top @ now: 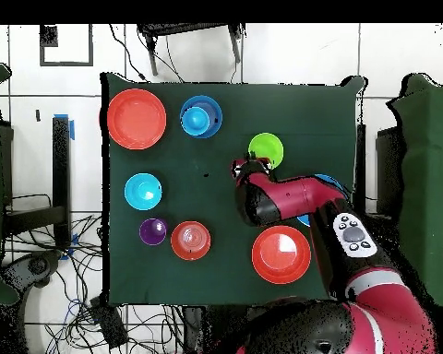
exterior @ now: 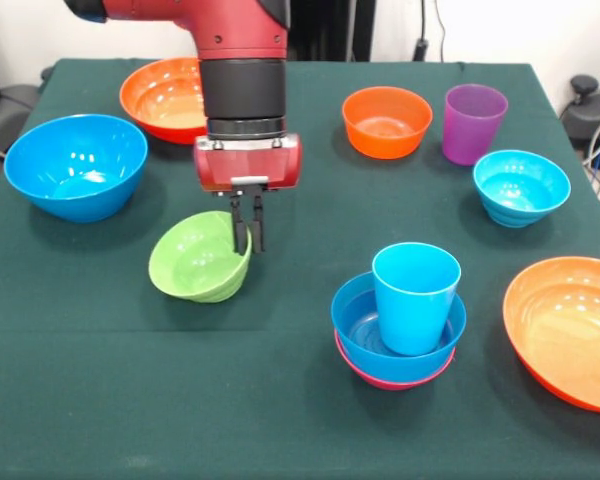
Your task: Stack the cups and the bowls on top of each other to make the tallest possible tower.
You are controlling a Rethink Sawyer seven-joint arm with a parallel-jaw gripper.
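Note:
My gripper (exterior: 247, 232) is shut on the right rim of a green bowl (exterior: 198, 262), which hangs tilted with its opening facing the camera, left of the table's middle. From overhead the green bowl (top: 267, 148) shows just beyond the gripper (top: 241, 169). The tower (exterior: 400, 335) stands to the right: a pink bowl (exterior: 380, 379) at the base, a blue bowl (exterior: 355, 325) in it, and a light blue cup (exterior: 415, 298) upright on top. It also shows in the overhead view (top: 200, 118). A purple cup (exterior: 473, 122) stands upright at the far right.
A large blue bowl (exterior: 76, 165) sits at the left, an orange bowl (exterior: 165, 98) behind the arm, a small orange bowl (exterior: 386, 121) next to the purple cup, a cyan bowl (exterior: 520, 187) at the right, and a large orange bowl (exterior: 570, 330) at the near right edge.

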